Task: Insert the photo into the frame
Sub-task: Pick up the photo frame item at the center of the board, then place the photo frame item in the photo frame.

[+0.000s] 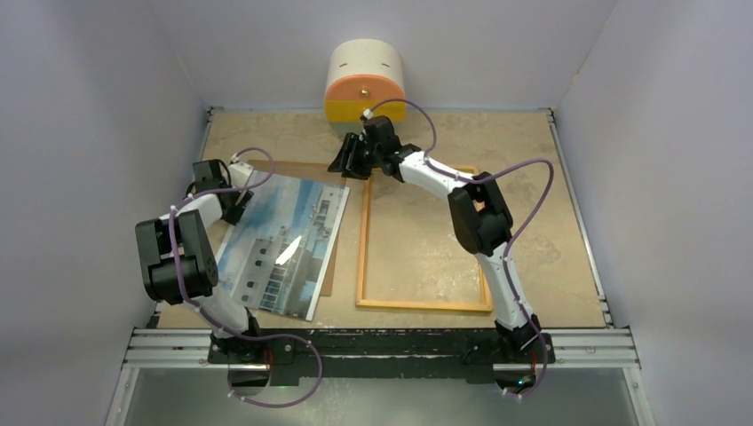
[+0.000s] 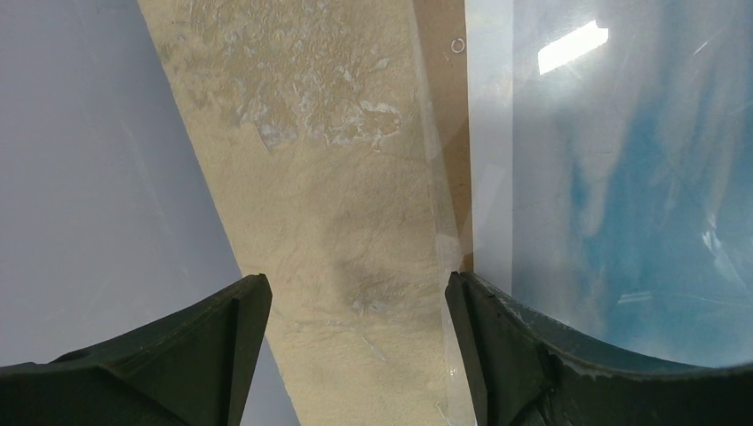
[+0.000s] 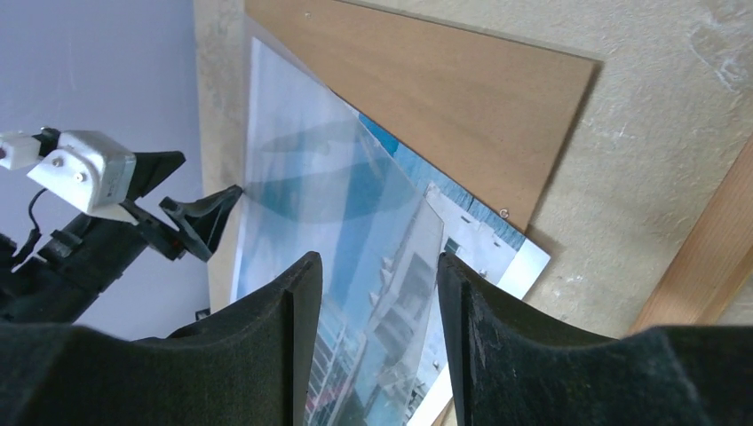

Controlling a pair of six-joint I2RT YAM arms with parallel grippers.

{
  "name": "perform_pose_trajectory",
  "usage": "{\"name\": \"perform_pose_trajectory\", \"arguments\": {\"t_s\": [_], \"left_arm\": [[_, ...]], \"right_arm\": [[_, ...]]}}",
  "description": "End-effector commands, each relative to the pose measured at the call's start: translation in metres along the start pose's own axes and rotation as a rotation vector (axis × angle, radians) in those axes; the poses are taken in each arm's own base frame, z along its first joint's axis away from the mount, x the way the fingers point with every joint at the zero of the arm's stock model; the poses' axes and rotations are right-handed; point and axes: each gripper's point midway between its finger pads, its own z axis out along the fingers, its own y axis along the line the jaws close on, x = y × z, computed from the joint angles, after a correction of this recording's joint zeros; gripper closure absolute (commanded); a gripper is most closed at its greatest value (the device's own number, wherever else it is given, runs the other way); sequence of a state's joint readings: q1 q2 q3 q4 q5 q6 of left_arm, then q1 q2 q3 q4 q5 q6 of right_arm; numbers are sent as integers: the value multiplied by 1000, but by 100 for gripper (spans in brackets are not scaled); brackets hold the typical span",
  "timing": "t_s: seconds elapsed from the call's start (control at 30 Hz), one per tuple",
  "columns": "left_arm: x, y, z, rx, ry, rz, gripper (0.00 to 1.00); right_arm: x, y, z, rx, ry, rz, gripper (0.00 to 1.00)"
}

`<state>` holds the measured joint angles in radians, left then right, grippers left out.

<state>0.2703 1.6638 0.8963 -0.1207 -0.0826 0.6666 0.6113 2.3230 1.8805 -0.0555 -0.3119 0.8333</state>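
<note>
The photo, a white building under blue sky, lies face up at the left on a brown board, with a clear sheet over it. The frame lies to its right, wood-coloured side up, with bare table inside. My left gripper is open and empty at the photo's far left corner; in the left wrist view the right finger is over the photo's edge. My right gripper is open and empty above the photo's far right corner; the photo shows between the jaws.
A cream and orange cylinder stands at the back wall. Grey walls close in the left, right and back. The brown board sticks out beyond the photo's far edge. A frame rail lies close to the board's corner.
</note>
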Motion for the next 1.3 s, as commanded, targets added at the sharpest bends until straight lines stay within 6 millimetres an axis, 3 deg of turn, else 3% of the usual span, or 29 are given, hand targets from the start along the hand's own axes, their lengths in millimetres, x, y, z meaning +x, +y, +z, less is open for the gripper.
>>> {"name": "perform_pose_trajectory", "arguments": {"t_s": [0.0,0.3,0.57,0.67,0.77,0.83,0.9,1.0,1.1,1.17,1.27], "left_arm": [[31,-43,0,141,95,12,22],[27,-42,-6,149,87,12,22],[27,-42,-9,151,90,18,22],[27,-43,-10,159,89,15,22],[24,-39,-13,163,89,11,21],[17,-30,-18,160,78,1,20],[7,-19,-29,172,60,-16,17],[-16,3,-46,143,12,-14,13],[-38,15,-62,146,-46,-11,8],[-50,15,-70,166,-73,-8,5],[-57,-2,-73,187,-70,42,3]], "right_arm": [[2,22,-14,-66,-4,-24,48],[24,42,-4,-268,72,66,50],[24,64,-10,-417,50,144,57],[29,64,-7,-411,43,146,69],[39,62,-4,-387,80,143,99],[37,60,-11,-359,99,115,100],[22,59,-29,-319,79,67,100],[2,41,-63,-272,91,53,100],[-15,3,-105,-196,86,72,100],[-17,-26,-132,-122,73,53,100],[-13,-72,-165,1,67,53,100]]}}
